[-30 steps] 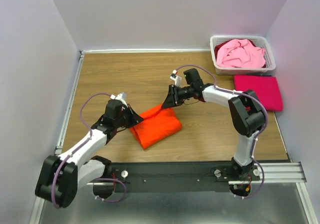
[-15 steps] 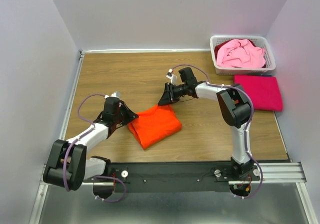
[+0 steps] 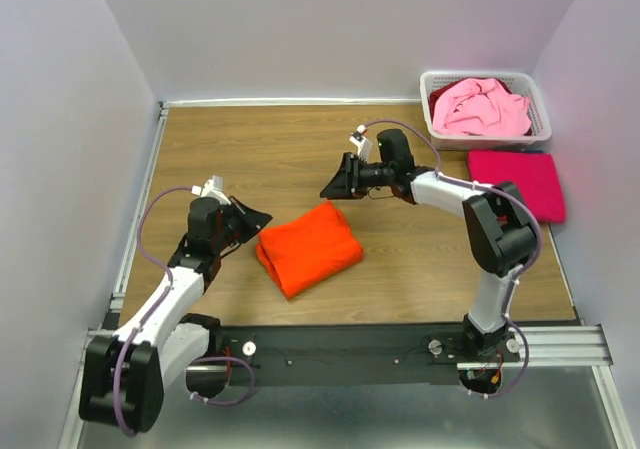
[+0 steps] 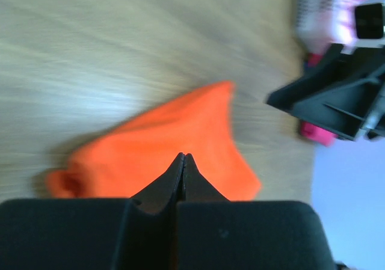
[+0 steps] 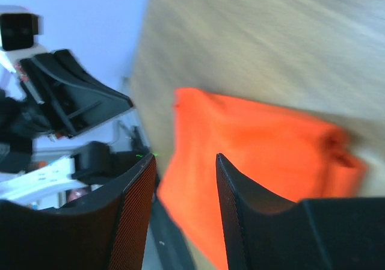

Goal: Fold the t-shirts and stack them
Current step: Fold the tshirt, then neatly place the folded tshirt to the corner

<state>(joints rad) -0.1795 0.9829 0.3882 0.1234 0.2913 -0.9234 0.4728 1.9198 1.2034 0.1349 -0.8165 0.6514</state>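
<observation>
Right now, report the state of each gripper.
Left gripper: closed, fingers pressed together with nothing between them.
Right gripper: open, holding nothing.
Neither gripper grips the orange t-shirt.

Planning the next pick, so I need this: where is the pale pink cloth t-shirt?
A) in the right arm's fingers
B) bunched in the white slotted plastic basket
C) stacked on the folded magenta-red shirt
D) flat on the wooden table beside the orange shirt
B: the pale pink cloth t-shirt lies bunched inside the white slotted plastic basket at the far right, and the folded magenta-red t-shirt beside it has nothing on top.
</observation>
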